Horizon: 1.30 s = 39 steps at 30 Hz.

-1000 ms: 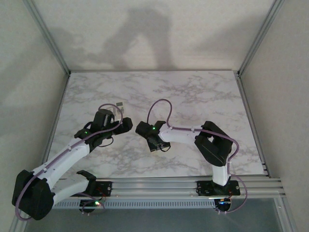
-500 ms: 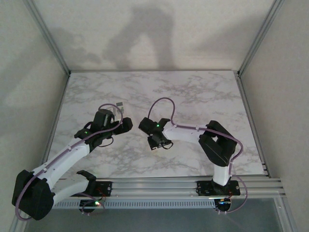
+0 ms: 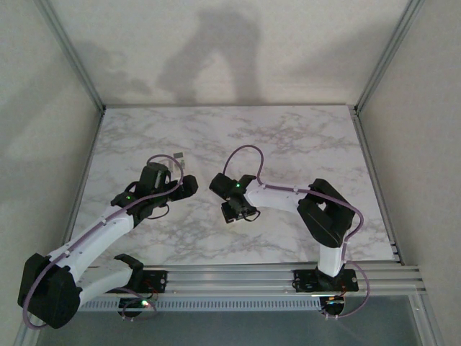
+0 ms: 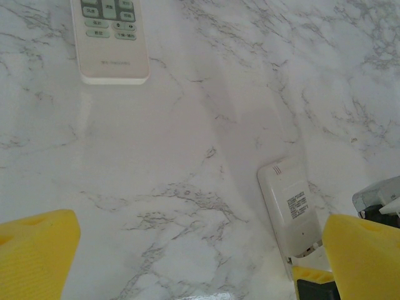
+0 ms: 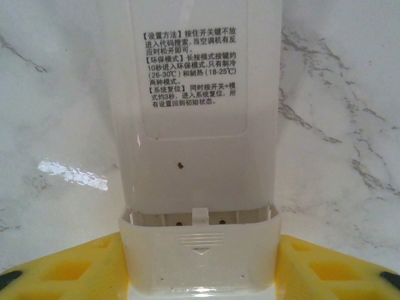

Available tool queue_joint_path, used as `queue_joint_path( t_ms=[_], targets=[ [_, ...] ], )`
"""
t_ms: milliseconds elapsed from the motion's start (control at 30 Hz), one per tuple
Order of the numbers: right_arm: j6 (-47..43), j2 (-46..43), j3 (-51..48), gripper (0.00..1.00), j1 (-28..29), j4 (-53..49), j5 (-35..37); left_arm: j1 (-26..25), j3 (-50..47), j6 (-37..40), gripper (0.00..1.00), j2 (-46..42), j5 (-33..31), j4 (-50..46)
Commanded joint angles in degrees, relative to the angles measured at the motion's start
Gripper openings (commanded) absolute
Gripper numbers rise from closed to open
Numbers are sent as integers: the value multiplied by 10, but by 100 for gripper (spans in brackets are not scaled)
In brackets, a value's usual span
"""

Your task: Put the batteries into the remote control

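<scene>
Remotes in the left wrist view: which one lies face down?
The lower-right remote, with its printed back label facing up; the top-left remote shows its buttons.

Lab rig: alu-frame booth (image 3: 72,54), marble tabletop (image 3: 288,144).

White remote control (image 5: 199,125), back up, seemingly flat.
</scene>
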Motion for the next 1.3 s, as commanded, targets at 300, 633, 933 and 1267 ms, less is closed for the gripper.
queue_joint_path(
  t_ms=[300, 633, 933, 1267],
  targets=[
    [11, 17, 1, 58, -5, -32, 4, 5, 3, 3, 99, -1, 9, 9],
    [11, 12, -6, 63, -5, -27, 7, 5, 2, 2, 99, 1, 13, 15],
    [12, 2, 5, 67, -5, -26, 6, 5, -2, 1, 99, 1, 12, 14],
    [89, -99, -37, 72, -5, -11, 21, 5, 22, 27, 99, 43, 49, 23]
  ],
)
